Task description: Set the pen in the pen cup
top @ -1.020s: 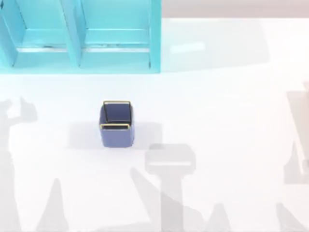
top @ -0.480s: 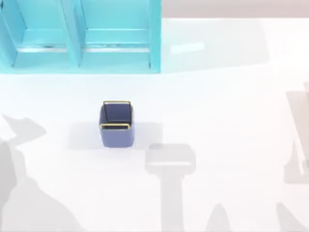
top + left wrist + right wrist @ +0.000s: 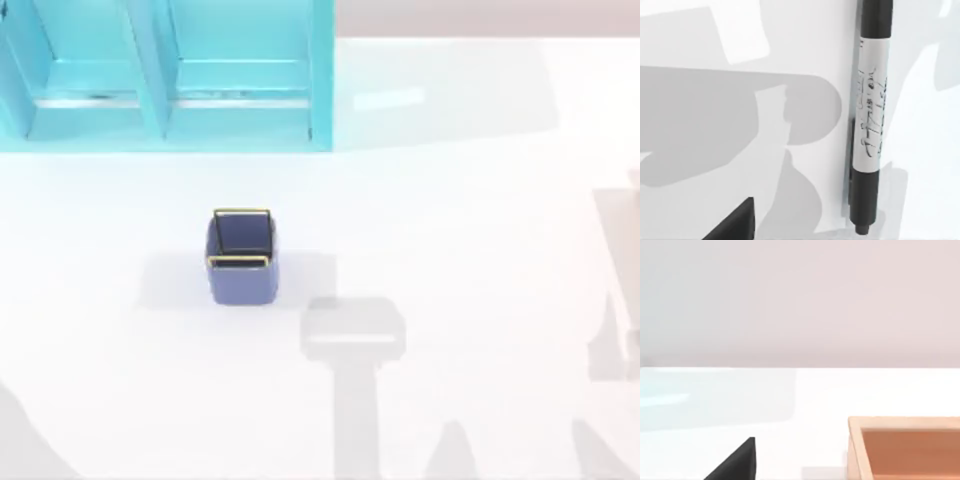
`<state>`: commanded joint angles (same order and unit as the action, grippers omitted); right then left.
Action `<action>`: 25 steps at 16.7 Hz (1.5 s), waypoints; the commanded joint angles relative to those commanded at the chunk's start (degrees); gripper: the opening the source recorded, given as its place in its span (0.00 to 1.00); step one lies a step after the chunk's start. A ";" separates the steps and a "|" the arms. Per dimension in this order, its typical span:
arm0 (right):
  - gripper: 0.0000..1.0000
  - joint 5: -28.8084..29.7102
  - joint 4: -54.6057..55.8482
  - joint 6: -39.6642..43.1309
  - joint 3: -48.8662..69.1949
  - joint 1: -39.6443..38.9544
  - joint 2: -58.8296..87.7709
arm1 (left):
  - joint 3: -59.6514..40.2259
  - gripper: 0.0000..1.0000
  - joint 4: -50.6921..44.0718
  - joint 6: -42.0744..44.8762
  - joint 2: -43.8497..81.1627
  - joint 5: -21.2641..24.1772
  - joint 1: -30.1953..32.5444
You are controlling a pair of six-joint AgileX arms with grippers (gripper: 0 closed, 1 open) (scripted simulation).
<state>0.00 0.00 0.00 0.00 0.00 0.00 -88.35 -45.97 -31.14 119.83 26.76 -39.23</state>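
The pen cup (image 3: 242, 256), a small blue-violet square cup with a thin gold rim, stands upright on the white table left of centre in the top view. The pen (image 3: 869, 117), black with a white label bearing script, lies flat on the table in the left wrist view. A black corner of my left gripper (image 3: 735, 224) shows beside it, apart from the pen and touching nothing. A black corner of my right gripper (image 3: 735, 462) shows low over the table in the right wrist view.
A large turquoise shelf unit (image 3: 165, 75) stands at the table's back left. An open wooden box (image 3: 905, 447) sits close to my right gripper. Grey arm shadows fall across the table's front and right side.
The arm shadow on the table's left has slid down toward the front edge and nearly left the top view. The pen cup has not moved.
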 joint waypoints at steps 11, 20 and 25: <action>1.00 0.00 0.00 0.00 0.00 0.00 0.00 | 1.07 1.00 8.89 -3.28 6.22 -0.65 3.12; 1.00 0.00 0.00 0.00 0.00 0.00 0.00 | 2.05 0.92 16.69 -6.21 11.92 -1.28 5.91; 1.00 0.00 0.00 0.00 0.00 0.00 0.00 | 2.05 0.55 16.69 -6.21 11.92 -1.28 5.91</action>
<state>0.00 0.00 0.00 0.00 0.00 0.00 -86.30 -29.28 -37.34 131.76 25.48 -33.32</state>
